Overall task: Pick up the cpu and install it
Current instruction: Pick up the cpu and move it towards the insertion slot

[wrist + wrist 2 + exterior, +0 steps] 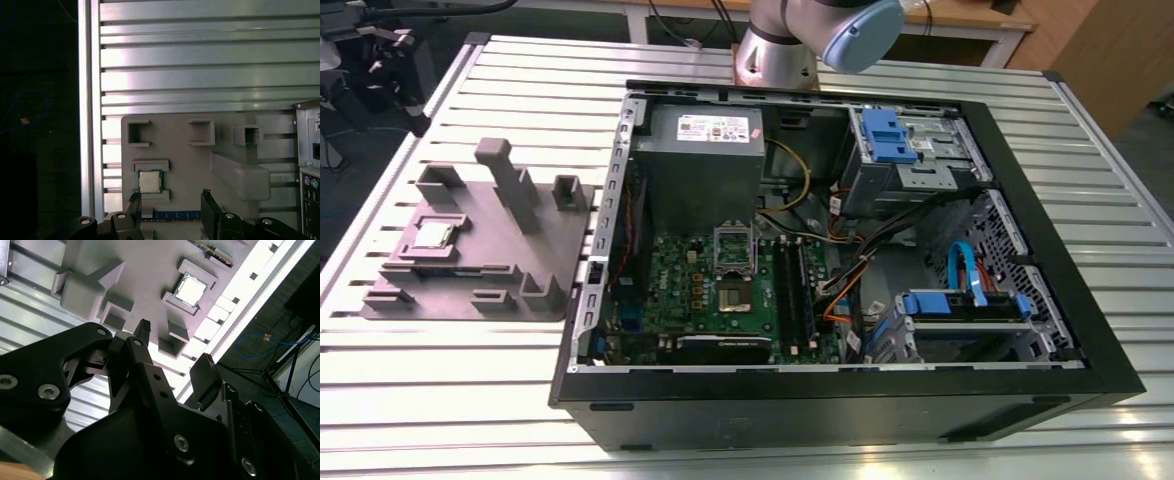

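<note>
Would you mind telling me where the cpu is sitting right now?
The cpu lies in a square recess on the grey plate, at the exterior view's left, outside the open computer case.

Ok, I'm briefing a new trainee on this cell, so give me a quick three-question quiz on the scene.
1. True or false: the cpu already sits inside the computer case.
2. The gripper is: A) shut on the cpu, B) open and holding nothing, C) shut on a cable.
3. In the exterior view, on which side of the computer case does the grey plate lie?
Key: 1 false; 2 B; 3 the exterior view's left.
</note>
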